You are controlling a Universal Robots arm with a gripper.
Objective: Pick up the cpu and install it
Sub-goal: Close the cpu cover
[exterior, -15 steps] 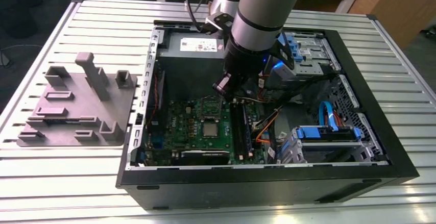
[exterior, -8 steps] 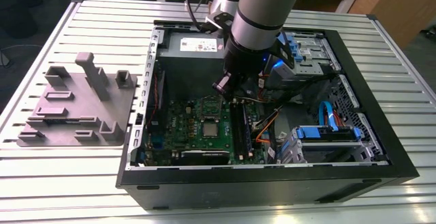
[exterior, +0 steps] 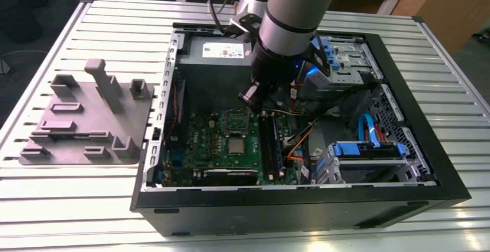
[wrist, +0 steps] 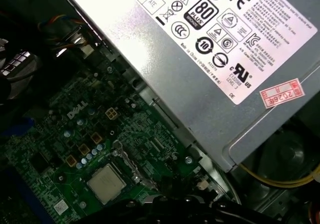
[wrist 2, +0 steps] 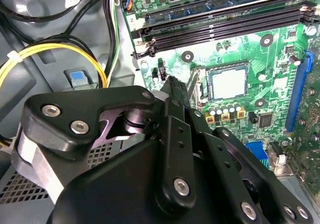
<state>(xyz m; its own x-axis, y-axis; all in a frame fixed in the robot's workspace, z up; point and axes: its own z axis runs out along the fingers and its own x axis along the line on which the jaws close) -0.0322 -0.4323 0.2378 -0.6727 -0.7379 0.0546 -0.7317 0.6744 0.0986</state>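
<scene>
- The cpu [exterior: 236,145] lies flat in its socket on the green motherboard [exterior: 206,143], inside the open computer case [exterior: 306,206] that stands on the slatted tabletop [exterior: 69,206]. In the second wrist view the cpu [wrist 2: 228,82] shows as a silver-grey square framed by the socket; in the first wrist view the cpu [wrist: 106,183] sits near the grey power supply [wrist: 200,68].
- Judging from how it lies, the chip appears already seated, level with the socket frame.
- The gripper [wrist 2: 174,83] hangs above the board, just beside the socket and apart from the chip. Its fingers [wrist 2: 176,91] stand pressed together at the tips, and nothing is held between them.
- In the exterior view the arm [exterior: 287,28] reaches down into the case, between the power supply and the drive bays.
- The black memory slots [wrist 2: 225,21] run alongside the socket, and yellow cables [wrist 2: 50,53] loop near the gripper's body.
- A grey plastic tray [exterior: 84,120] with upright posts rests on the tabletop at the exterior view's left.
- Handling, as a judgement: the chip is likely light, stiff and smooth-topped, with a fragile underside; it would best be taken by two opposite edges and kept level.
</scene>
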